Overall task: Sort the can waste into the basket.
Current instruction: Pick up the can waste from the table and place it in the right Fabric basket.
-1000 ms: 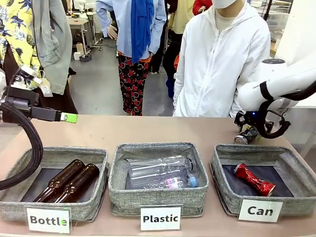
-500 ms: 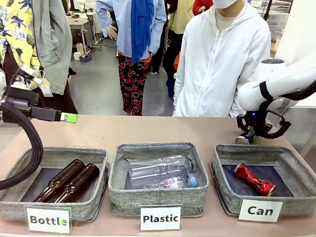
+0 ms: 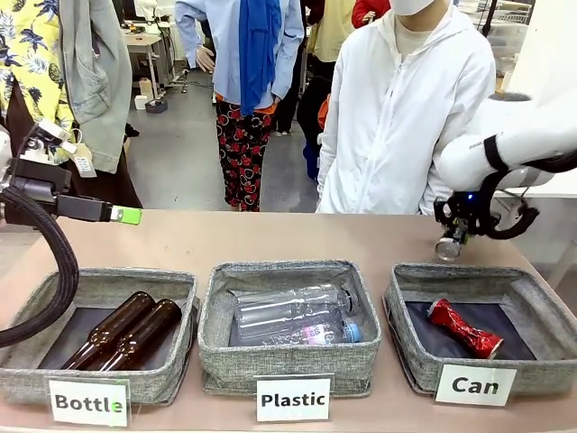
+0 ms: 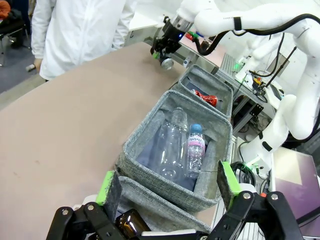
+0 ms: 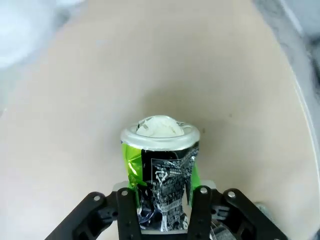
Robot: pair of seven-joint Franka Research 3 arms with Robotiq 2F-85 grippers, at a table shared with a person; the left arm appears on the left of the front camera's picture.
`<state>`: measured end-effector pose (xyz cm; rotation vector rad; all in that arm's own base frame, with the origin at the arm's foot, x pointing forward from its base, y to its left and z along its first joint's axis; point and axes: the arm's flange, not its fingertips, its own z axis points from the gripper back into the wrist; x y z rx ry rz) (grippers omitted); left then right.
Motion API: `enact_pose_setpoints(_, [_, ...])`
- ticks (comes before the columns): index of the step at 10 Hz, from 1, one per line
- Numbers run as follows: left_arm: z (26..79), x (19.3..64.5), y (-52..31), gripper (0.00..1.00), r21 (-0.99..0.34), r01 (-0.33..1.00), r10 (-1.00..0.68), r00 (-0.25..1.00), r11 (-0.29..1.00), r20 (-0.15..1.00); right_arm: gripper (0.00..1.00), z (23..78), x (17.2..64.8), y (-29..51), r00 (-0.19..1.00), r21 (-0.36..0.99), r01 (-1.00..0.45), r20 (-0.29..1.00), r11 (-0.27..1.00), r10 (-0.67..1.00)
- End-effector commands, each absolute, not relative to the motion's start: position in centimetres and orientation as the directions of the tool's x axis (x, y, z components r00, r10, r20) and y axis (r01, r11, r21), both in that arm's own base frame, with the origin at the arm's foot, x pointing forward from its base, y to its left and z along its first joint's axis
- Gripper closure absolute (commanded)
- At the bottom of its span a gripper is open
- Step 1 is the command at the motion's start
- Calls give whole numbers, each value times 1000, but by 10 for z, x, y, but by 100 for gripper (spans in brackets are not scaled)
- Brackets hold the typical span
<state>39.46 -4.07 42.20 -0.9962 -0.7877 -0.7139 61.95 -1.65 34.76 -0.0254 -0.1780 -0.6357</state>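
Note:
My right gripper [image 3: 453, 233] is shut on the black and green crushed can [image 3: 448, 248], holding it a little above the table just behind the far left corner of the "Can" basket [image 3: 416, 365]. In the right wrist view the can [image 5: 160, 162] stands between my fingers [image 5: 127, 212], silver end away from me. A red crushed can [image 3: 464, 327] lies inside that basket. My left gripper [image 3: 126, 215] hangs open at the far left above the "Bottle" basket [image 3: 27, 383]. The left wrist view shows my right gripper [image 4: 167, 50] with the can [image 4: 167, 63] beyond the can basket [image 4: 197, 75].
The "Plastic" basket [image 3: 225, 361] in the middle holds clear bottles, and the "Bottle" basket holds two brown bottles [image 3: 126, 332]. A person in a white jacket [image 3: 406, 117] stands at the far edge. Bare table lies behind the baskets.
My right arm has risen a little with the black and green can, which has lifted off the table. The left arm has not moved.

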Motion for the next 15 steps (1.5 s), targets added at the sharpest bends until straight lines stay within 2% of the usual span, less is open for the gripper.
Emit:
enact_pose_setpoints(1, [424,393,-38,0,-442,820,-165,523,363,836,100,416,561,-22,922,188,265,239,946,-305])
enact_pose_setpoints(2, [424,393,-38,0,-442,820,-165,523,363,836,100,438,531,-17,961,181,11,268,983,-60])
enact_pose_setpoints(3, [424,393,-38,0,-442,820,-165,523,363,836,100,449,499,-7,941,190,-268,260,944,215])
enact_pose_setpoints(4, [424,393,-38,0,-442,820,-165,523,363,836,100,450,475,-1,851,199,-511,255,836,459])
enact_pose_setpoints(5, [424,393,-38,0,-442,820,-165,523,363,836,100,447,455,2,737,188,-672,256,716,625])
enact_pose_setpoints(6, [424,393,-38,0,-442,820,-165,523,363,836,100,443,437,2,588,169,-808,257,564,767])
enact_pose_setpoints(7, [424,393,-38,0,-442,820,-165,523,363,836,100,436,419,-3,384,153,-922,252,355,888])
enact_pose_setpoints(8, [424,393,-38,0,-442,820,-165,523,363,836,100,431,410,-7,236,145,-968,241,206,941])
enact_pose_setpoints(10, [424,393,-38,0,-442,820,-165,523,363,836,100,422,404,-12,50,78,-996,205,35,978])
enact_pose_setpoints(13, [424,393,-38,0,-442,820,-165,523,363,836,100,417,404,-13,-80,34,-995,215,-90,973])
enact_pose_setpoints(15, [424,393,-38,0,-442,820,-165,523,363,836,100,414,404,-14,-117,8,-993,206,-121,972])
